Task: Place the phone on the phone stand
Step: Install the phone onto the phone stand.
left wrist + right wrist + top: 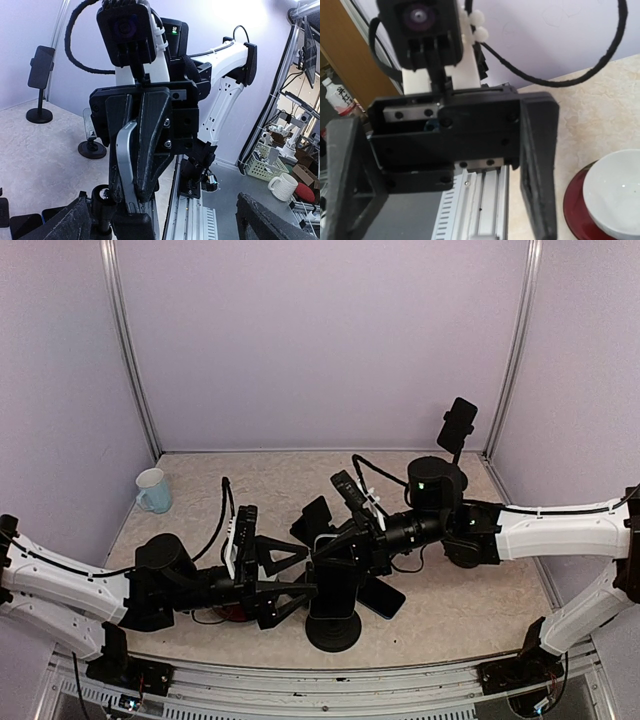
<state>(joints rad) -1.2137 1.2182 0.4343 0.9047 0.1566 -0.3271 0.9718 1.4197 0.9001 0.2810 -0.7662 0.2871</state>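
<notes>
Left pincer point(308, 574) splayed, right pincer point(131, 192) clamping phone point(124, 155)

- Pale lilac walls point(320, 340) close the space on three sides, plain and evenly lit, with no hard shadows.
- Slim aluminium posts point(128, 350) run up the two back corners.
- The worktop point(470, 600) is beige, speckled like stone.
- A metal rail point(300, 680) runs along its near edge.
- In the left wrist view, a cluttered bench beyond the enclosure carries a white slatted basket point(260, 162) and a white mug point(282, 185), with a monitor point(311, 40) above.
- The right wrist view shows a brown wooden panel point(340, 55) and a white-capped bottle point(337, 97).
</notes>
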